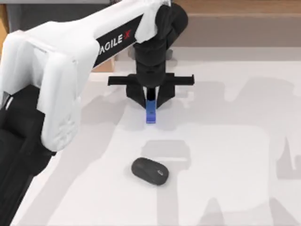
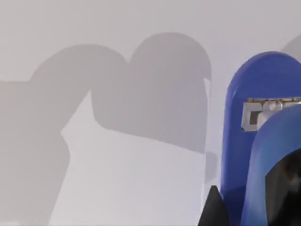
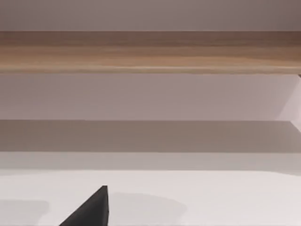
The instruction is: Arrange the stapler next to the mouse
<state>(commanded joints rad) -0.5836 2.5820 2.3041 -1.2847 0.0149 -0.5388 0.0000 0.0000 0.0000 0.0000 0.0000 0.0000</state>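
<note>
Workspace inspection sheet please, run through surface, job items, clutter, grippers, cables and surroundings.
Surface: plain white table, crossed by arm shadows.
Job's things: slim bright blue stapler with black upper part, between the left gripper's fingers; dark grey-black oval mouse lies nearer the top view's bottom edge, apart from the stapler.
Clutter: nothing seen.
Grippers: left gripper shut on the stapler, above the table's middle; right gripper's dark fingertip over bare table.
Cables: nothing seen.
Surroundings: wooden ledge beyond the table's far edge.

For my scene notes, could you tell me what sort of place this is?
Probably a simulated tabletop workspace: a plain white table holding a mouse, the left gripper on a stapler, and a wooden ledge behind.
</note>
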